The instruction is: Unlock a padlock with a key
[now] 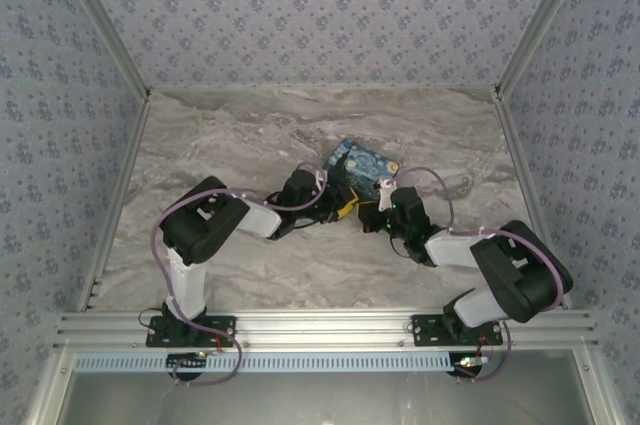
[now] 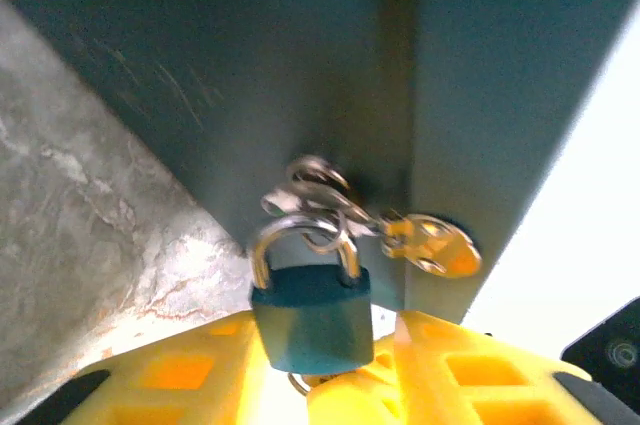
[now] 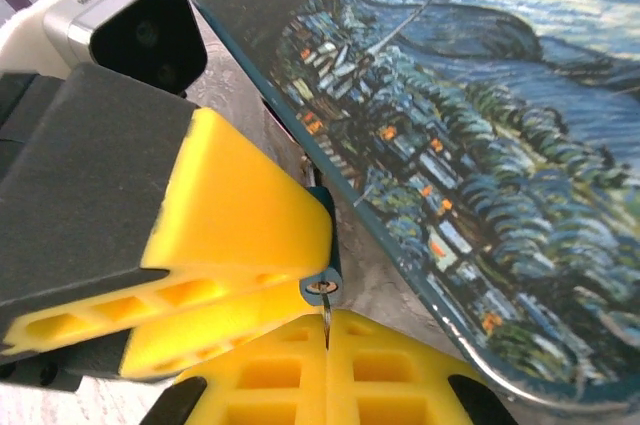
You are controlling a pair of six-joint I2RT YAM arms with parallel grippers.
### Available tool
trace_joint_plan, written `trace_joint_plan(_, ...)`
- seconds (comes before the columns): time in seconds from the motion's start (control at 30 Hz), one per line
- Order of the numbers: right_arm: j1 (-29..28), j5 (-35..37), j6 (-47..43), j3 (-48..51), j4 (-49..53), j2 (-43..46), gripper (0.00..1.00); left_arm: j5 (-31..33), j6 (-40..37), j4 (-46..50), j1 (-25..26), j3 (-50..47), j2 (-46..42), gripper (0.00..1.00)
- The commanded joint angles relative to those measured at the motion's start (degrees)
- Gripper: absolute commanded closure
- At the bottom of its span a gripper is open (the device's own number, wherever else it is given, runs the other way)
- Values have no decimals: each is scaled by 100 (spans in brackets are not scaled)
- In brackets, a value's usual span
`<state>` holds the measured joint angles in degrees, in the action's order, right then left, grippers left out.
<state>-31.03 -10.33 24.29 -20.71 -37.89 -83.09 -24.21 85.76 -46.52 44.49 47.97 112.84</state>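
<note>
The padlock is hooked by its thin shackle through the metal loops on the dark side wall of the starry-night box, which sits mid-bench. My left jaws flank the blue body with a yellow finger on either side, but I cannot tell whether they are actually pinching it. My right jaws are pressed together on the key, whose tip is at the lock's underside.
</note>
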Motion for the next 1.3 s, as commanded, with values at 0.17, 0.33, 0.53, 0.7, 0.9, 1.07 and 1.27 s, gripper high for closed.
trace_joint_plan(0.17, -102, 91, 791, 26, -658, -373, 100, 13, -86, -309, -141, -558, -431, 43)
trace_joint_plan(0.33, -118, -37, 1380, -72, -614, -375, 100, 220, 20, -511, -195, -858, -566, 39)
trace_joint_plan(0.53, -192, -136, 2113, -30, -755, -296, 100, 323, 273, -1070, -201, -931, -355, 43)
trace_joint_plan(0.7, -220, -310, 2710, -127, -594, -341, 100, 384, 350, -1271, -204, -899, -237, 46)
trace_joint_plan(0.9, -224, -426, 3259, -126, -688, -416, 100, 398, 479, -1375, -204, -883, -83, 51)
trace_joint_plan(1.07, -212, -450, 3552, -143, -724, -412, 100, 461, 488, -1368, -204, -879, -43, 53)
trace_joint_plan(1.27, -215, -499, 3959, -101, -826, -414, 100, 426, 485, -1423, -195, -778, 61, 59)
